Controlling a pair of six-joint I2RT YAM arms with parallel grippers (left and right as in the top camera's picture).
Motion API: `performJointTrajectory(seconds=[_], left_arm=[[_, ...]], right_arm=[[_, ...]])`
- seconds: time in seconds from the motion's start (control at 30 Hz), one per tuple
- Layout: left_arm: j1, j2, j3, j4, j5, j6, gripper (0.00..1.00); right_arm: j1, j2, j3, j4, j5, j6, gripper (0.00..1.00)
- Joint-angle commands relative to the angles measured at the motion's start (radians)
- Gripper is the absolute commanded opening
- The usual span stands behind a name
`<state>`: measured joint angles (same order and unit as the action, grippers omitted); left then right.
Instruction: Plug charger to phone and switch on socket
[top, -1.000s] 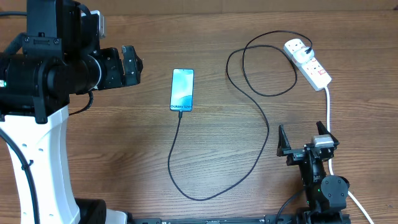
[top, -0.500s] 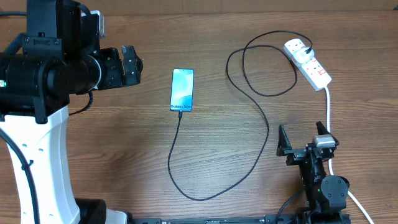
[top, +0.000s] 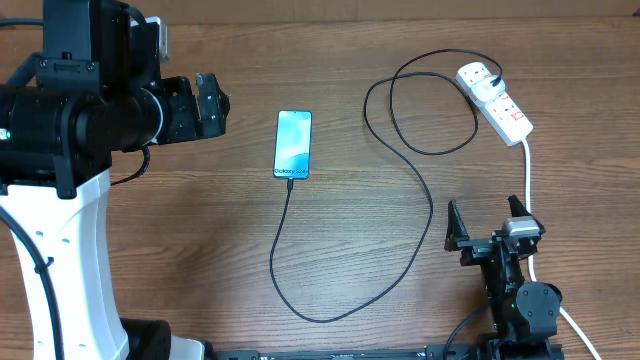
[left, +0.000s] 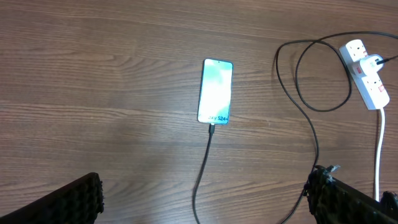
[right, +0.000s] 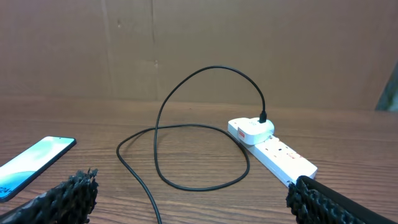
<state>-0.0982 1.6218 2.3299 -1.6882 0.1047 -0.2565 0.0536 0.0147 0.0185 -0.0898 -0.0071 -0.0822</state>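
The charger (top: 288, 195) is seen joined to the phone (top: 293, 144) and socket (top: 495, 100); left jaws and right jaws are spread, empty.

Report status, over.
Left gripper open, empty; right gripper open, empty. Charger sits in phone and socket; socket on or off, can't tell. Nothing in the way.

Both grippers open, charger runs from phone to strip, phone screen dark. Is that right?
No: the phone has a lit screen, pale blue with dark text, as the left wrist view shows. The rest stands: the left gripper and right gripper are open, and the charger runs from phone to strip.
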Motion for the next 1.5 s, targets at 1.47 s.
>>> performJointTrajectory(seconds=[1.47], left_arm=[[-0.006, -0.41, -0.771, 0.573, -0.041, 0.055, 1.0]], right_arm=[[-0.003, -0.012, -0.01, 0.006, 0.006, 0.003, 1.0]])
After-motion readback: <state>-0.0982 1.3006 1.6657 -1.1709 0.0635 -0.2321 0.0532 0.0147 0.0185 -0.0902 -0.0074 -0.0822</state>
